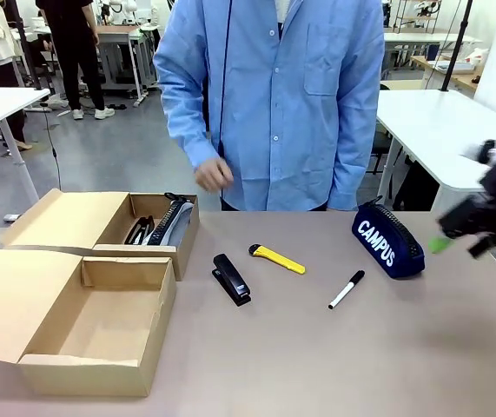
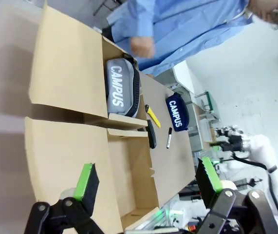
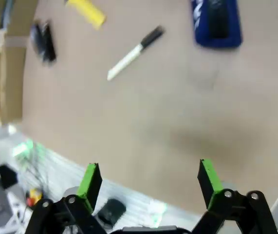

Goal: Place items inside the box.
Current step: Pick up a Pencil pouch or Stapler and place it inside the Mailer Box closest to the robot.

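Diagonally lies marker pen [image 1: 347, 289], black end toward pouch [image 1: 387, 241]

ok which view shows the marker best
The front view: the marker is whole and sharp there. In the right wrist view the marker looks bigger but blurred. In the left wrist view the marker is small and far off.

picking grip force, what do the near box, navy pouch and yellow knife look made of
Near box: plain brown cardboard, matte, folded flaps and raw cut edges.
Navy pouch: seemingly soft fabric, matte, white printed lettering, zip along its top.
Yellow knife: probably smooth plastic, slight sheen; its dark end is too small to judge.
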`<state>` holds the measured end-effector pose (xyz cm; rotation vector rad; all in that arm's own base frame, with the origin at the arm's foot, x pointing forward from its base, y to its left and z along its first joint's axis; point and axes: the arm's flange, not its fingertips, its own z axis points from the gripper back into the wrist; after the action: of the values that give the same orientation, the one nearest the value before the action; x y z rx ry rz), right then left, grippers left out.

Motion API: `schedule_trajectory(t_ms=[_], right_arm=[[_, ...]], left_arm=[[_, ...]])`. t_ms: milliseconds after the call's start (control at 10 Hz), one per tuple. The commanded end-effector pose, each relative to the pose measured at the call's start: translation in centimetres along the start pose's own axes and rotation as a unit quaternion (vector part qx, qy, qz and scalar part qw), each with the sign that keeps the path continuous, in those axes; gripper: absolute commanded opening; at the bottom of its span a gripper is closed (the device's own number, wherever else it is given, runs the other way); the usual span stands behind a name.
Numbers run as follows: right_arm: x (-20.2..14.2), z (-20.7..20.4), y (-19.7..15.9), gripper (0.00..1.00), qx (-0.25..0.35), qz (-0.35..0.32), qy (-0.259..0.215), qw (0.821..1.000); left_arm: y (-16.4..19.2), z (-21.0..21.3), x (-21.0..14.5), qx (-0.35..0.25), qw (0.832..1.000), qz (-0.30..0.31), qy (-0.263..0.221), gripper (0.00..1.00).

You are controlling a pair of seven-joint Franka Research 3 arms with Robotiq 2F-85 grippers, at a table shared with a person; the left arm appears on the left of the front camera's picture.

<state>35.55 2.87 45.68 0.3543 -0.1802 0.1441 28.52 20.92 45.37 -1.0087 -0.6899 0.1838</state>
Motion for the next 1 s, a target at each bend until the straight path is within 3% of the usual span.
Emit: schedule_trajectory(t_ms=[0, 200, 400, 600, 900], right_arm=[[6.2, -3.6, -0.3, 1.0, 0.011, -0.015, 0.031, 0.999], [6.0, -3.0, -1.0, 1.0, -0.006, -0.058, 0.016, 0.998], [5.4, -5.2, 0.1, 1.0, -0.002, -0.023, 0.011, 1.0], [8.4, -6.1, -2.3, 1.0, -0.03, -0.081, 0.012, 0.996], [11.6, -5.9, -3.7, 1.0, -0.079, -0.07, -0.07, 0.992]], left_arm=[[0.1, -0.1, -0.1, -0.011, 1.0, -0.01, -0.009, 1.0], [0.1, -0.1, -0.1, -0.011, 1.0, -0.01, -0.009, 1.0], [0.1, -0.1, -0.1, -0.011, 1.0, -0.01, -0.009, 1.0], [0.1, -0.1, -0.1, -0.011, 1.0, -0.01, -0.009, 1.0], [0.1, -0.1, -0.1, -0.011, 1.0, -0.01, -0.009, 1.0]])
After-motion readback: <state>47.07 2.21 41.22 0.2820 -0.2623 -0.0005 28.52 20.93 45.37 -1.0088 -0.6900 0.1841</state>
